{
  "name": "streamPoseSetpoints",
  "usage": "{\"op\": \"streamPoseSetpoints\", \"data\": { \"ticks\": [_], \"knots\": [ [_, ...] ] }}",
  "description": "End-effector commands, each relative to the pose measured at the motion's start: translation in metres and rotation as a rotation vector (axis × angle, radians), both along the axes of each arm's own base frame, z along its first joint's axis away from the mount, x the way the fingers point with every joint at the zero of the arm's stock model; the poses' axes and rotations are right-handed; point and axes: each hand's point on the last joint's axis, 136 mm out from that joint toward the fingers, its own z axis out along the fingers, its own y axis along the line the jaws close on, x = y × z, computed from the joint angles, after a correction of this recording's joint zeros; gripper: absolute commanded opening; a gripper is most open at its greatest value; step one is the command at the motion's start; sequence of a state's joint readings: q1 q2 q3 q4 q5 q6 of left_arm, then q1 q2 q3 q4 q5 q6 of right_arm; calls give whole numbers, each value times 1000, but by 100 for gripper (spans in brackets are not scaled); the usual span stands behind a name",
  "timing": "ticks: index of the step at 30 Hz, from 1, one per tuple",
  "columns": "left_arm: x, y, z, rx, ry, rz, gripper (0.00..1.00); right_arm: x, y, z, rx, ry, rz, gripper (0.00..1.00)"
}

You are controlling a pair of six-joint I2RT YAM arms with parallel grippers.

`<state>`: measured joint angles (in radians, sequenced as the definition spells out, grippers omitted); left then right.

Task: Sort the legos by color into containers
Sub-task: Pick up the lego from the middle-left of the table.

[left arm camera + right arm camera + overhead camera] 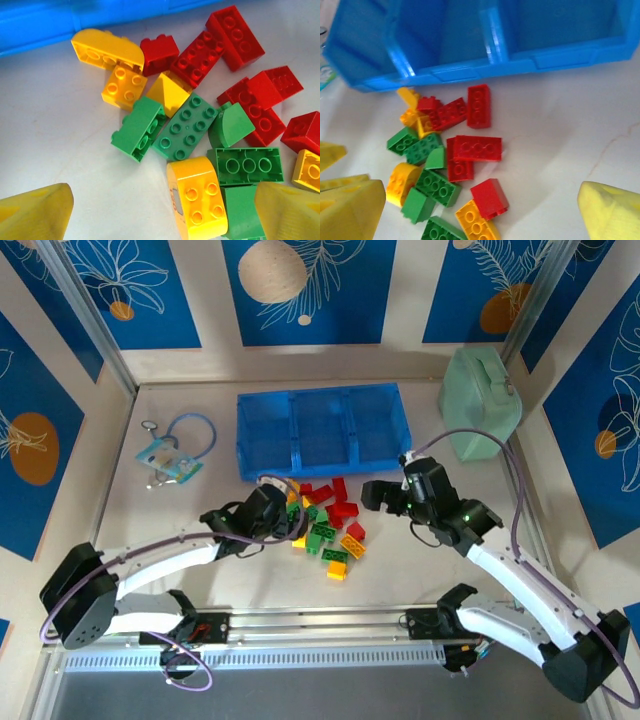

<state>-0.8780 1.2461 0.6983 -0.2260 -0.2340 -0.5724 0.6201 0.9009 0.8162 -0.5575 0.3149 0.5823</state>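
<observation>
Lying in one mixed heap of red, green and yellow, the legos (325, 530) sit near the middle of the tabletop (400, 565), just on the near side of the containers (322, 430), whose three blue compartments look bare.

These bricks should handle as light, rigid pieces with glossy walls that may slip out of a skewed pinch, so it seems best to close across two flat opposite sides rather than over studs or rounded tops. Many touch or lean on neighbours, so outliers look easiest: the green brick (138, 128) on the heap's left side, or the red brick (489, 198) toward the right edge. The left end effector (162, 220) hovers over the heap, fingers spread wide and empty. The right end effector (480, 210) hangs open just beside it, holding nothing.
</observation>
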Motion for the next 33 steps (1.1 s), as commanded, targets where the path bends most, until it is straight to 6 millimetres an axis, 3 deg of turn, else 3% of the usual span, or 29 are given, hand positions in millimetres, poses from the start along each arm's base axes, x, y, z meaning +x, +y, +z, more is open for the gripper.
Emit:
{"op": "streamPoseSetpoints", "data": {
  "ticks": [1, 14, 33],
  "knots": [
    [-10, -2, -8, -10, 52, 5, 92, 1, 2, -6, -58, 38, 15, 99],
    [-36, 5, -39, 22, 162, 21, 85, -5, 9, -21, -111, 83, 30, 99],
    [-22, -29, -43, -22, 185, 18, 69, -13, 5, -27, -90, 85, 19, 99]
  ]
}}
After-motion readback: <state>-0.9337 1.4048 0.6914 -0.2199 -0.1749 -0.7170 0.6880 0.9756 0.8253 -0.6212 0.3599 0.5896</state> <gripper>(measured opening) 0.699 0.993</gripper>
